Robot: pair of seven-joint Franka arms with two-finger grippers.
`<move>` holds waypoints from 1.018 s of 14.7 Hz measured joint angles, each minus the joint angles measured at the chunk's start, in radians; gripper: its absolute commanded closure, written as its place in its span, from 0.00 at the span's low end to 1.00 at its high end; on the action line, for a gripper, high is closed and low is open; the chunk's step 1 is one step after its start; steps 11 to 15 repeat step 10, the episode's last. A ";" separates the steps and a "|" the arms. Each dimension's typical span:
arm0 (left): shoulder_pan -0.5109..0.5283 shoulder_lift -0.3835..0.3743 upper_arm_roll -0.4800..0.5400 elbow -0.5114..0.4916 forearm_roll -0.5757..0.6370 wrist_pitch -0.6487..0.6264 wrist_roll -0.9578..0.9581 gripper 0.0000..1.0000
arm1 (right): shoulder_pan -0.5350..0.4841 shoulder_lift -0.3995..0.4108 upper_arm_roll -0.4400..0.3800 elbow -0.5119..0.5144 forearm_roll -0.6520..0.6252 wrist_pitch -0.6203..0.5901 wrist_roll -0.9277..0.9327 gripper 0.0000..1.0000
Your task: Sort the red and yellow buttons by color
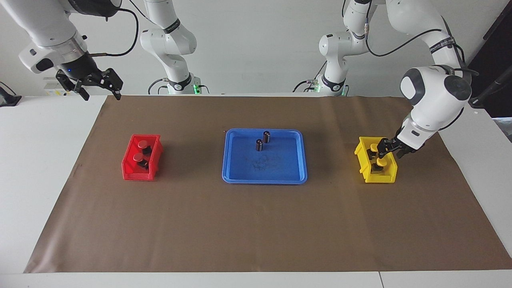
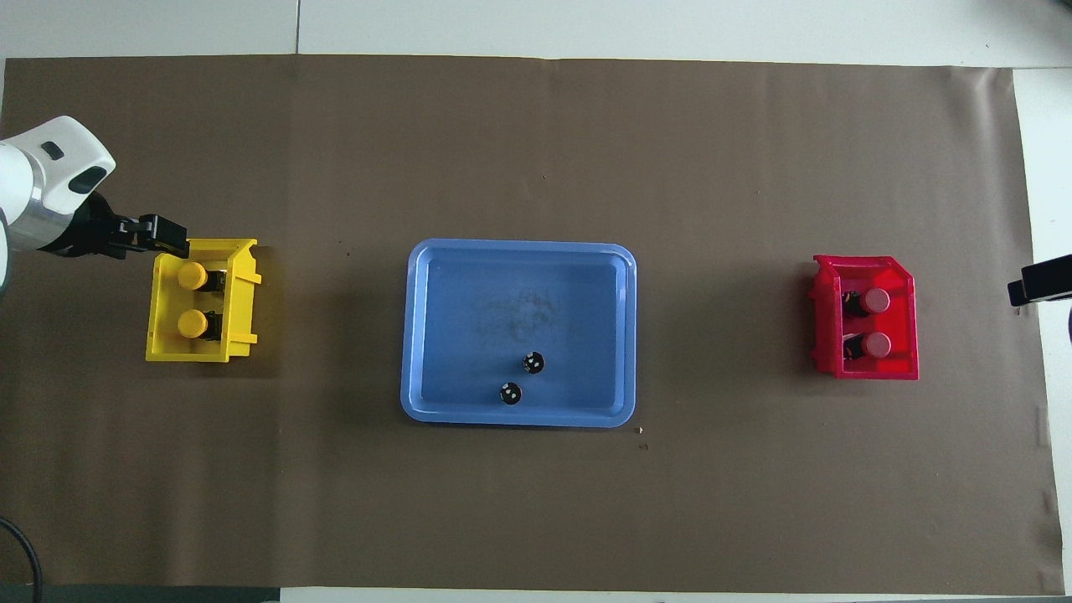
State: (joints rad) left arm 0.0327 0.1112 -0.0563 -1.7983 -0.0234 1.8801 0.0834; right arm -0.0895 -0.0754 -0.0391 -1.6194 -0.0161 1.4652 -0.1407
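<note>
Two yellow buttons (image 1: 381, 162) (image 2: 193, 275) lie in the yellow bin (image 1: 380, 178) (image 2: 201, 352) toward the left arm's end of the table. Two red buttons (image 1: 141, 157) (image 2: 877, 300) lie in the red bin (image 1: 136, 175) (image 2: 871, 370) toward the right arm's end. My left gripper (image 1: 390, 151) (image 2: 172, 239) is open and empty, just above the yellow bin's edge. My right gripper (image 1: 99, 85) (image 2: 1038, 289) is open and empty, held high over the table's corner near the right arm's base.
A blue tray (image 1: 264, 181) (image 2: 519, 419) sits mid-table between the bins. Two dark cylinders with silvery tops (image 1: 259, 145) (image 2: 510, 393) stand in its half nearer the robots. Brown paper covers the table.
</note>
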 measured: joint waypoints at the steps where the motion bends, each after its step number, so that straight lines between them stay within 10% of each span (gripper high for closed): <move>1: 0.000 -0.010 -0.003 0.054 0.000 -0.068 0.012 0.00 | 0.000 0.000 0.000 0.000 0.000 0.000 0.000 0.00; 7: -0.001 -0.069 -0.014 0.315 0.000 -0.413 0.037 0.00 | 0.000 0.000 0.000 0.000 0.000 -0.001 0.000 0.00; 15: -0.001 -0.098 -0.022 0.341 0.000 -0.447 0.038 0.00 | 0.000 0.000 0.000 0.001 0.000 0.000 0.000 0.00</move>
